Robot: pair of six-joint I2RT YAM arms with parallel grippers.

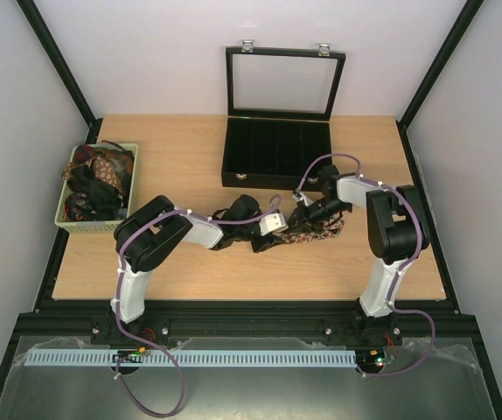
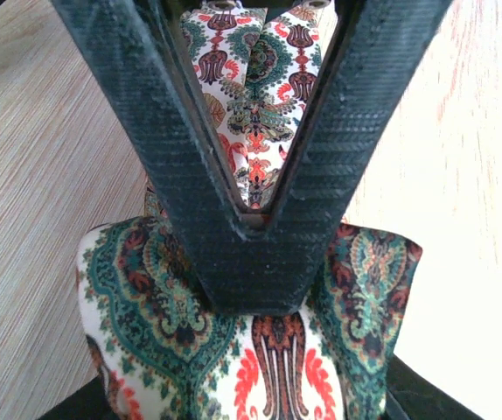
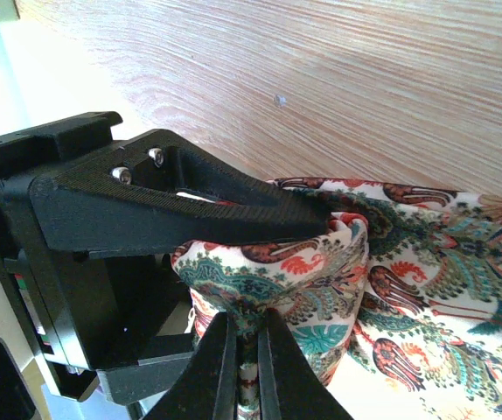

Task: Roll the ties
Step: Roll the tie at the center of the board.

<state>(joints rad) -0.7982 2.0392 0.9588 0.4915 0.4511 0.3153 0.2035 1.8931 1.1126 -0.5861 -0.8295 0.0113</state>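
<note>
Top external view: one patterned tie [image 1: 319,231] lies on the tabletop [image 1: 190,166] in the middle of the frame. Its long axis runs left to right, rising a little toward the right. Both arms meet over it from either side. More ties are heaped in a green basket [image 1: 69,224] at the left edge, and an open black case [image 1: 277,156] stands at the upper centre, well apart from the work.

Left wrist view: the left pincer [image 2: 251,220] is open around a bunched fold of the tie, the right pincer's fingers forming a V whose tips press on it from the top. Flat fabric shows through the gap above the tips.

Right wrist view: the right pincer [image 3: 246,354] is closed at the bottom of the frame and appears to pinch fabric just beside the same fold. The free length spreads away to the right of the frame.

Judgement: the next turn depends on the free length lying on the right arm's side, in line with the long axis, so that arm is nearer to feed it.

Hidden: both ends of the tie are cut off or covered by the arms. How many turns the fold holds cannot be made out.
</note>
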